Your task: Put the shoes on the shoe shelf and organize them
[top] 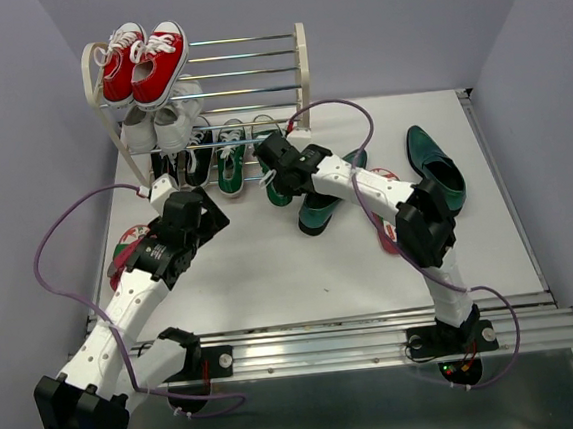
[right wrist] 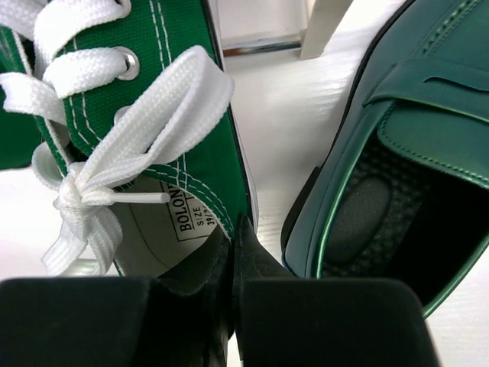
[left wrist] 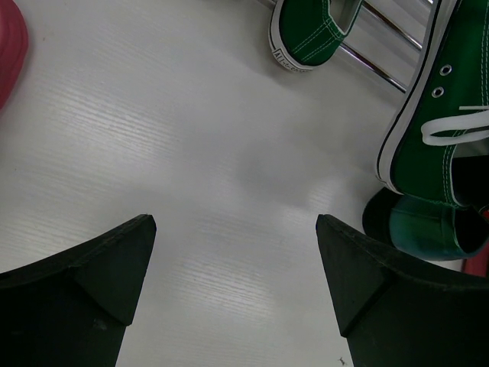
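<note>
My right gripper [top: 274,165] is shut on the side wall of a green canvas sneaker [top: 278,189] in front of the shoe shelf [top: 302,73]. In the right wrist view my right gripper [right wrist: 237,225] pinches the collar of this sneaker [right wrist: 153,99]. The other green sneaker [top: 230,161] sits on the shelf's bottom tier. One dark green loafer [top: 320,209] lies right beside the held sneaker and also shows in the right wrist view [right wrist: 412,153]. The second loafer [top: 435,166] lies at the right. My left gripper [left wrist: 237,222] is open and empty over bare table.
Red sneakers [top: 143,61] sit on the top tier, white sneakers [top: 158,125] on the middle tier, two black sneakers [top: 194,162] on the bottom tier. One flip-flop [top: 127,250] lies under my left arm, another [top: 388,221] under my right arm.
</note>
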Controlling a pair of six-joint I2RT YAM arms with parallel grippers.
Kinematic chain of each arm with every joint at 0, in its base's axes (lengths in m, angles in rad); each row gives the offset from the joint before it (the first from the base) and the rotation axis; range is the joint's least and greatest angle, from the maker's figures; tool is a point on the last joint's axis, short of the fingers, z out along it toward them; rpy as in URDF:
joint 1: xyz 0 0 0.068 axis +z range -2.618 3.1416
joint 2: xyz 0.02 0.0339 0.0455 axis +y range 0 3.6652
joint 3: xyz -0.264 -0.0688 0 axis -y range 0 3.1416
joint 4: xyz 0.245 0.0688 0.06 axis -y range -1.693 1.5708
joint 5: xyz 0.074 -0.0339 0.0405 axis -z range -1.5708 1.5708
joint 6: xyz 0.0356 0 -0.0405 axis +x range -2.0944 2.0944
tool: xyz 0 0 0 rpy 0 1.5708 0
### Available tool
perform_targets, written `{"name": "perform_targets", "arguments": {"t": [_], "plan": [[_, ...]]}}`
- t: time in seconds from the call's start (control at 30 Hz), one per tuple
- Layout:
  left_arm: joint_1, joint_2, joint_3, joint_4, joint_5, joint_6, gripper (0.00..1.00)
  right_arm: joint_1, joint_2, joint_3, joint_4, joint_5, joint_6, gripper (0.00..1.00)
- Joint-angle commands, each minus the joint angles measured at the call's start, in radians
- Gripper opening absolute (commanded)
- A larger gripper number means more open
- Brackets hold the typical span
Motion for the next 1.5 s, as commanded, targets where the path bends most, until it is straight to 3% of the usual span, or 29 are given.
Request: {"name": "perform_targets", "arguments": {"t": [0.0, 0.6, 1.47], "plan": [[0.000, -0.020, -0.015, 0.014, -0.006, 0.004, 0.99, -0.006, -0.061, 0.002, 0.124, 0.094, 0.073, 0.01], [0.000, -0.049, -0.025, 0.011, -0.007, 0.003, 0.99, -0.024, 0.086, 0.192, 0.132, 0.188, 0.084, 0.01], [0.000, -0.047, -0.023, 0.007, -0.020, -0.006, 0.99, -0.072, 0.187, 0.265, 0.133, 0.172, 0.150, 0.10]]}}
